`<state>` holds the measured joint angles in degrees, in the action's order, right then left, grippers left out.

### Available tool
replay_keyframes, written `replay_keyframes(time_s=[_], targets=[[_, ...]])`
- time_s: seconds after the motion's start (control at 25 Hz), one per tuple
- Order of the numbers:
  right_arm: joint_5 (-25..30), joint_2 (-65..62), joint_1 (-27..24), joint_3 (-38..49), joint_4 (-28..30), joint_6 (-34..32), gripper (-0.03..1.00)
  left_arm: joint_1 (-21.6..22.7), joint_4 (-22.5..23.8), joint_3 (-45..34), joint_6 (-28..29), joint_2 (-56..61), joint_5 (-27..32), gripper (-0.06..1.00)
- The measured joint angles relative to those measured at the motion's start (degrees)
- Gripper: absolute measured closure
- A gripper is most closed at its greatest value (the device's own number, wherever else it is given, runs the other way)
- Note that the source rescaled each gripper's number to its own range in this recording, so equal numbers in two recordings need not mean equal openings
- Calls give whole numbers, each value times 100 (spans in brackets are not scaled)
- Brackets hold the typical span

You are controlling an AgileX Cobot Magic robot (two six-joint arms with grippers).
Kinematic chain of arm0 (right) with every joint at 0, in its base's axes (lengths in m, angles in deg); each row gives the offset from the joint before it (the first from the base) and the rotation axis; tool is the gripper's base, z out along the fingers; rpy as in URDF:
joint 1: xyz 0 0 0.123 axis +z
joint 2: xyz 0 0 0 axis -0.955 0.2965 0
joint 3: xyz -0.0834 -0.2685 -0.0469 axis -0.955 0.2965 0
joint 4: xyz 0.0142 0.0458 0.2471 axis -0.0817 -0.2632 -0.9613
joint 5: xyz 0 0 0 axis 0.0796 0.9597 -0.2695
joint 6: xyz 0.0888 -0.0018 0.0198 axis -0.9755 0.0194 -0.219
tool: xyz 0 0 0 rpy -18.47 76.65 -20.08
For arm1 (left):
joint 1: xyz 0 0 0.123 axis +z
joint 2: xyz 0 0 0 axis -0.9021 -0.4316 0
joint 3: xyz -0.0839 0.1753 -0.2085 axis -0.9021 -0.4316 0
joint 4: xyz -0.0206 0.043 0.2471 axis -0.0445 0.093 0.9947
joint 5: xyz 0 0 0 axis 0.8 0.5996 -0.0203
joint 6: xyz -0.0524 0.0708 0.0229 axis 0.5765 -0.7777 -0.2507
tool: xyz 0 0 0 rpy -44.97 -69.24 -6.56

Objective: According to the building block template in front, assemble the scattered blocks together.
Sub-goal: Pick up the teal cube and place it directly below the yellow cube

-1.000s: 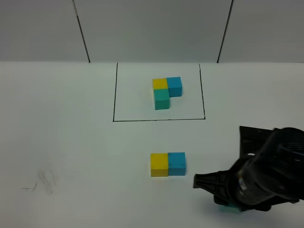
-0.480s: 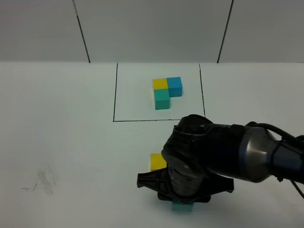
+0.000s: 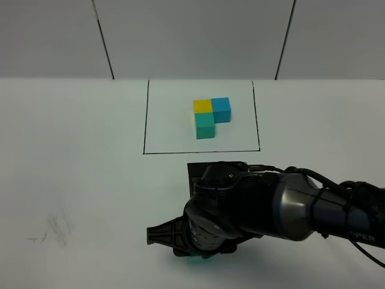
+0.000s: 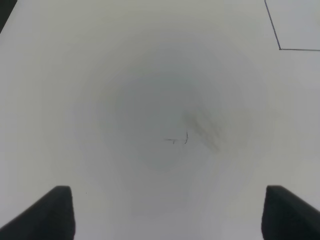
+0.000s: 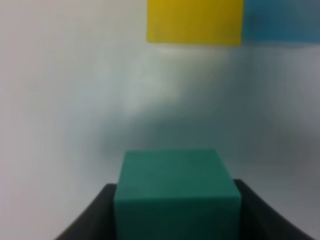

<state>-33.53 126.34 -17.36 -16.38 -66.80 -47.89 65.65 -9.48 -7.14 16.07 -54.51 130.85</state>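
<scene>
White tabletop (image 3: 78, 180) fills the scene, backed by pale wall panels (image 3: 192, 36). Reaching across the middle, the right arm (image 3: 258, 208) bends its bulky wrist down toward the near side and blocks the high camera's sight of the loose cubes. From its wrist view, the right gripper (image 5: 175, 215) is clamped on the teal-green cube (image 5: 175, 185), with the yellow cube (image 5: 195, 22) and blue cube (image 5: 282, 20) touching side by side just ahead. Farther back, the building block template (image 3: 210, 117) sits inside its black-line rectangle (image 3: 201, 152). The left gripper (image 4: 167, 212) hangs spread wide, nothing between its tips, above a faint scuff mark (image 4: 202, 131).
</scene>
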Motion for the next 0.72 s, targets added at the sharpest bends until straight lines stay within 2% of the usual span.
replay_keyframes(time_s=[0.24,0.48,0.72], targets=[[65,322,0,-227,-33,173,95,0,0,0,0,0,0,-2],[518,667,0,-845,-84,342,95,0,0,0,0,0,0,-2],[823,916,-125,-1066,-264,343,95,0,0,0,0,0,-2,-2]])
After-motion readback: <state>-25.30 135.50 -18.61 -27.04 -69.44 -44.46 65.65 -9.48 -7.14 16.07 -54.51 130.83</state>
